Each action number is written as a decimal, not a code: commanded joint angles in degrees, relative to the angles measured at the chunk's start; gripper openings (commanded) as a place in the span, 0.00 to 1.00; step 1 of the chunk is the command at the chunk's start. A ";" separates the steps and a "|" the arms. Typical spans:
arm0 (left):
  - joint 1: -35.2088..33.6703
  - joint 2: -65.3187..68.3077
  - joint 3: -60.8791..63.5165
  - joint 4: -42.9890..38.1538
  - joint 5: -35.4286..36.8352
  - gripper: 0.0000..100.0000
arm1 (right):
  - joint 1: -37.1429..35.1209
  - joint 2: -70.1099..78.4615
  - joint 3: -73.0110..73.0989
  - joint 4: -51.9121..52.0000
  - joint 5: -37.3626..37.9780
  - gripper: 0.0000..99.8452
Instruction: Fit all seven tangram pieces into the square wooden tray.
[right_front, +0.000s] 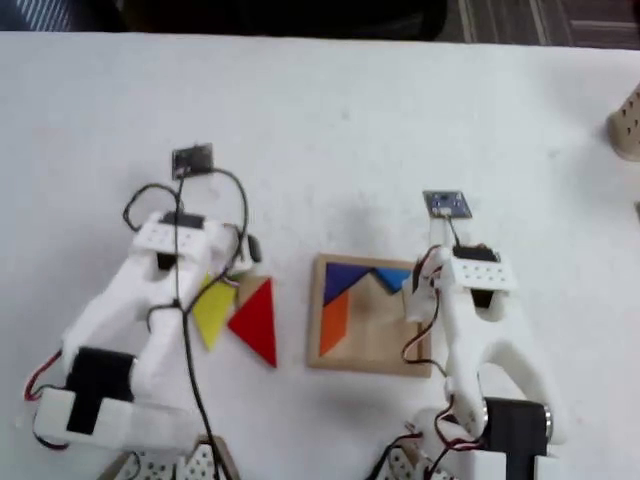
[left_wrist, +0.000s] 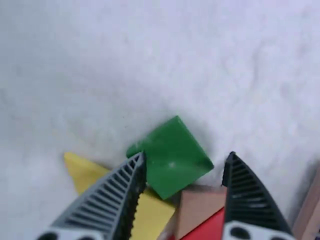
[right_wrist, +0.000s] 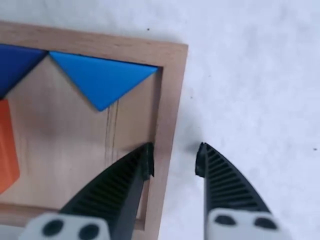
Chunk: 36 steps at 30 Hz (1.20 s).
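Left gripper (left_wrist: 184, 161) hangs spread astride the green square (left_wrist: 170, 150), which lies outside the tray (right_wrist: 170, 90) beside the yellow triangle (left_wrist: 85, 170). Right gripper (right_wrist: 174, 152), also released, straddles the tray's rim. Likely next: pinch the square's edges squarely and lift.
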 joint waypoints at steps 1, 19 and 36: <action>-2.86 1.10 -3.69 2.73 0.97 0.26 | 0.92 -0.13 -2.02 0.13 2.64 0.14; -1.80 4.26 -7.38 6.68 0.70 0.26 | 0.57 -0.13 -2.02 -0.66 3.96 0.14; -3.65 4.09 -9.67 8.62 14.24 0.49 | 0.66 -0.04 -2.02 -0.66 4.04 0.14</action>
